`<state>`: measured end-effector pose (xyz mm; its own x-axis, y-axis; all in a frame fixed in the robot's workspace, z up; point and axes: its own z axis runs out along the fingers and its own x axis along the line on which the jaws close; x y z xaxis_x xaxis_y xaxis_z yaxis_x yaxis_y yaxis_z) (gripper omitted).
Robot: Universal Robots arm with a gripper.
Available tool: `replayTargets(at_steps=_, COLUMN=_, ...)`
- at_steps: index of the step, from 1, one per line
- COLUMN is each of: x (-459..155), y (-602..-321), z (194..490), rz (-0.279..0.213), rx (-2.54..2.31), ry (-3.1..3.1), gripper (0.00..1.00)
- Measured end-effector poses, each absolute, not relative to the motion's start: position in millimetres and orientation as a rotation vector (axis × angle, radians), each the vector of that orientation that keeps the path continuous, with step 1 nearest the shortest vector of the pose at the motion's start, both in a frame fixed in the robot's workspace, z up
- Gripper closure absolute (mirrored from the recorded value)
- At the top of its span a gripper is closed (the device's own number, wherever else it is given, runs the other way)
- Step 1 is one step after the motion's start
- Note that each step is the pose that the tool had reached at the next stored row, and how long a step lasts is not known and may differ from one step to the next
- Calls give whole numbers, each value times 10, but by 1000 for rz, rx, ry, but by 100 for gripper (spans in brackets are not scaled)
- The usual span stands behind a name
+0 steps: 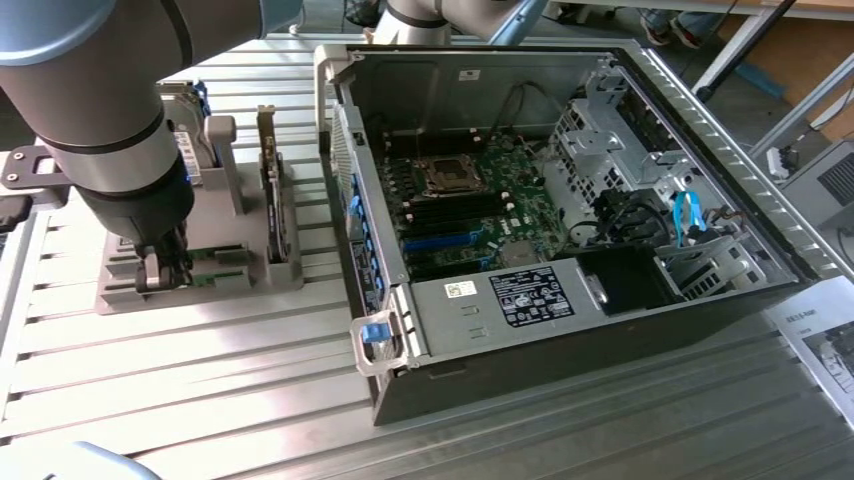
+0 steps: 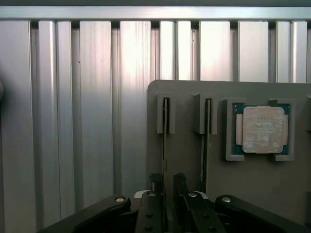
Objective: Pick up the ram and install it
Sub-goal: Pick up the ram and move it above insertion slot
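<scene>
A ribbed aluminium bench (image 1: pixel 200 400) carries a grey parts holder (image 1: pixel 120 300) at the exterior view's left. To its right an open computer case (image 1: pixel 467 320) lies on its side, motherboard (image 1: pixel 494 190) facing up. The robot arm (image 1: pixel 107 100) I am driving hangs over the holder.

In the wrist view the ram (image 2: pixel 165 126) stands on edge in its slotted posts. A second, matching stick (image 2: pixel 205 145) stands just beside it, and a square processor chip (image 2: pixel 263 129) sits in the pocket beyond. The jaws are spread, one on each side of the ram, pinching nothing.

I judge this to be the pick-up step, with the grasp not yet made and the installing not begun. A clean grip calls for the jaws centred on the thin board and square to its faces. The wrist view gives me that alignment; the exterior view gives me the case and the motherboard the stick is bound for.
</scene>
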<state>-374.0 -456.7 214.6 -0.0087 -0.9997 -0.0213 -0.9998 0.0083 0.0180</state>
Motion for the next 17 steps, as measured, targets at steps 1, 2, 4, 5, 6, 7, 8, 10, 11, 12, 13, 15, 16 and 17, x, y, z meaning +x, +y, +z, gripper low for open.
replayTargets(at_steps=1, x=-3740, y=-4566, z=2144, rz=44, rx=-2210, ry=2229, gripper=76)
replayTargets(at_steps=2, x=-3740, y=-4566, z=2139, rz=44, rx=-2210, ry=2229, gripper=76)
replayTargets(at_steps=4, x=-3740, y=-4566, z=2128, rz=44, rx=-2210, ry=2229, gripper=76)
replayTargets(at_steps=5, x=-3740, y=-4566, z=2123, rz=44, rx=-2210, ry=2229, gripper=76)
replayTargets(at_steps=6, x=-3740, y=-4567, z=2121, rz=44, rx=-2210, ry=2229, gripper=76)
replayTargets(at_steps=7, x=-3740, y=-4566, z=2122, rz=44, rx=-2210, ry=2229, gripper=76)
replayTargets(at_steps=8, x=-3740, y=-4567, z=2122, rz=44, rx=-2210, ry=2229, gripper=76)
replayTargets(at_steps=10, x=-3739, y=-4566, z=2120, rz=44, rx=-2210, ry=2229, gripper=76)
replayTargets(at_steps=11, x=-3735, y=-4565, z=2119, rz=44, rx=-2210, ry=2229, gripper=76)
replayTargets(at_steps=12, x=-3725, y=-4566, z=2119, rz=44, rx=-2210, ry=2229, gripper=76)
replayTargets(at_steps=13, x=-3713, y=-4566, z=2120, rz=44, rx=-2210, ry=2229, gripper=76)
replayTargets(at_steps=15, x=-3682, y=-4566, z=2120, rz=44, rx=-2210, ry=2229, gripper=76)
replayTargets(at_steps=16, x=-3668, y=-4566, z=2120, rz=44, rx=-2210, ry=2229, gripper=76)
replayTargets(at_steps=17, x=-3655, y=-4566, z=2120, rz=44, rx=-2210, ry=2229, gripper=76)
